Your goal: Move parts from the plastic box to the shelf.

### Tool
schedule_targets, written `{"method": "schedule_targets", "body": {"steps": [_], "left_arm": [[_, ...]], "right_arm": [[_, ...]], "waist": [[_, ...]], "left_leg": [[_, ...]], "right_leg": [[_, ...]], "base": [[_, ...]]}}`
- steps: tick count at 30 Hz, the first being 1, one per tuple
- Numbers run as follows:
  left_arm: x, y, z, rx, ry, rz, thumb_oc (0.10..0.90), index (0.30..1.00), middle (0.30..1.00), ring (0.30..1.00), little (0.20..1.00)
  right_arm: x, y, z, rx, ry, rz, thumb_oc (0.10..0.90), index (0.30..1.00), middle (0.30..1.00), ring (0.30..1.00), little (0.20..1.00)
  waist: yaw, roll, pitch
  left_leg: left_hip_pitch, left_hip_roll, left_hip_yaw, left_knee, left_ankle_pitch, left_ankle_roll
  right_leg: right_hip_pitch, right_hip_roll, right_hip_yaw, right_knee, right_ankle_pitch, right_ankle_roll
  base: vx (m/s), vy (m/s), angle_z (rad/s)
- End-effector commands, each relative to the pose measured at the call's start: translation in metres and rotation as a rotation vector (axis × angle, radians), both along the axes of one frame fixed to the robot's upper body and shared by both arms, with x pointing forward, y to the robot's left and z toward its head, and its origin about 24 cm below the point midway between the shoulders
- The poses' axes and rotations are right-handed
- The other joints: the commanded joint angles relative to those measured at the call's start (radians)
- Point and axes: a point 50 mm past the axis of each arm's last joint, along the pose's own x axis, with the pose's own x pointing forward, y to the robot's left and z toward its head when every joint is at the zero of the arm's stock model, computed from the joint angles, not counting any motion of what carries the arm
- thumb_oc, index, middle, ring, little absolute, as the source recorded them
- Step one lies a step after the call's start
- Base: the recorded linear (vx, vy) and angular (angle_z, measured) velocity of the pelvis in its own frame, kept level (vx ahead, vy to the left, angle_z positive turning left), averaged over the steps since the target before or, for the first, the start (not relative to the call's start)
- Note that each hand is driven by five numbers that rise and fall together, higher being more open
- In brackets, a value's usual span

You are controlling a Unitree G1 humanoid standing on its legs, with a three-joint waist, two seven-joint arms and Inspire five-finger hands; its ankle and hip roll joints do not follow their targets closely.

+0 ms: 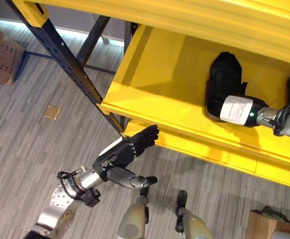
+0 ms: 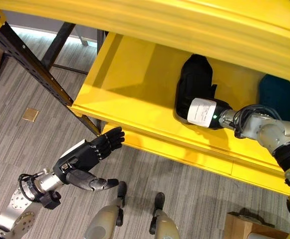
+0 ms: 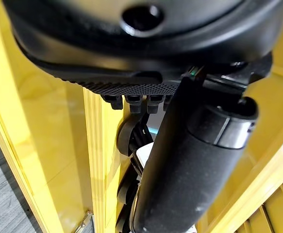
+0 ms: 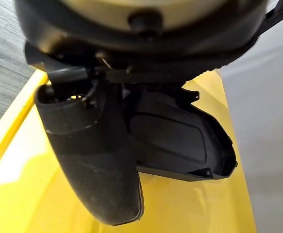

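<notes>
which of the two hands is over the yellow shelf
The right hand, reaching in over the yellow shelf with a black part beneath it. The left hand hangs open outside the shelf's front edge, above the floor.

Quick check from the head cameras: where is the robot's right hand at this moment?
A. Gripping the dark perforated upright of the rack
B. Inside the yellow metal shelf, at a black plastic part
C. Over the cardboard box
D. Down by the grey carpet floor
B: the right hand reaches in over the yellow metal shelf and sits at the black plastic part lying on the shelf floor, while the left hand hovers open below the shelf's front edge.
</notes>
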Motion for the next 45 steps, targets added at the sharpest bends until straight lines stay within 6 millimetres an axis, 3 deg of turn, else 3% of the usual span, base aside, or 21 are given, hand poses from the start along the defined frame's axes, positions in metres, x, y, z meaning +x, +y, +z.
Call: {"method": "schedule_targets", "body": {"steps": [1, 10, 12, 17, 24, 31, 45], "left_arm": [[-0.007, -0.008, 0.034, -0.127, -0.184, -0.061, 0.9, 1.0, 1.0, 1.0, 1.0], [-0.007, -0.008, 0.034, -0.13, -0.185, -0.06, 0.9, 1.0, 1.0, 1.0, 1.0], [-0.008, -0.01, 0.036, -0.142, -0.19, -0.054, 0.9, 1.0, 1.0, 1.0, 1.0], [-0.008, -0.013, 0.035, -0.153, -0.189, -0.048, 0.9, 1.0, 1.0, 1.0, 1.0], [-0.008, -0.016, 0.036, -0.163, -0.183, -0.053, 0.9, 1.0, 1.0, 1.0, 1.0], [-0.008, -0.021, 0.036, -0.188, -0.179, -0.055, 0.9, 1.0, 1.0, 1.0, 1.0], [-0.008, -0.028, 0.039, -0.221, -0.167, -0.051, 0.9, 1.0, 1.0, 1.0, 1.0]], "right_arm": [[-0.006, -0.007, 0.024, 0.084, -0.116, -0.059, 0.9, 1.0, 1.0, 1.0, 1.0], [-0.005, -0.003, 0.028, 0.183, -0.143, -0.075, 0.9, 1.0, 1.0, 1.0, 1.0], [-0.006, 0.007, 0.028, 0.321, -0.144, -0.061, 0.9, 1.0, 1.0, 1.0, 1.0], [-0.005, 0.013, 0.03, 0.457, -0.148, -0.066, 0.9, 1.0, 1.0, 1.0, 1.0], [-0.004, 0.019, 0.027, 0.504, -0.161, -0.023, 0.9, 1.0, 1.0, 1.0, 1.0], [-0.006, 0.03, 0.033, 0.699, -0.239, 0.058, 0.9, 1.0, 1.0, 1.0, 1.0], [-0.012, 0.019, 0.021, 0.854, -0.345, 0.008, 0.9, 1.0, 1.0, 1.0, 1.0]], "waist": [[-0.015, 0.008, -0.044], [-0.022, 0.013, -0.045], [-0.035, 0.02, -0.046], [-0.044, 0.029, -0.048], [-0.05, 0.04, -0.053], [-0.066, 0.052, -0.055], [-0.099, 0.067, -0.074]], "left_leg": [[-0.022, 0.036, -0.018, 0.103, -0.076, -0.05], [-0.017, 0.034, -0.013, 0.099, -0.077, -0.05], [-0.007, 0.032, -0.005, 0.095, -0.079, -0.048], [0.003, 0.03, 0.0, 0.087, -0.079, -0.049], [0.012, 0.026, 0.004, 0.086, -0.084, -0.047], [0.026, 0.024, 0.01, 0.081, -0.09, -0.044], [0.065, 0.017, 0.027, 0.069, -0.102, -0.036]], "right_leg": [[-0.051, 0.029, -0.045, 0.091, -0.06, -0.025], [-0.05, 0.027, -0.04, 0.091, -0.06, -0.025], [-0.048, 0.024, -0.032, 0.09, -0.062, -0.026], [-0.045, 0.021, -0.025, 0.089, -0.062, -0.026], [-0.045, 0.015, -0.023, 0.094, -0.067, -0.027], [-0.041, 0.012, -0.013, 0.095, -0.069, -0.027], [-0.015, 0.0, 0.005, 0.083, -0.067, -0.019]], "base": [[-0.02, 0.041, 0.0], [-0.01, 0.017, -0.03], [-0.02, 0.065, -0.02], [0.0, 0.046, -0.03], [0.0, 0.029, -0.01], [0.01, 0.049, -0.05], [0.01, 0.041, -0.02]]}}
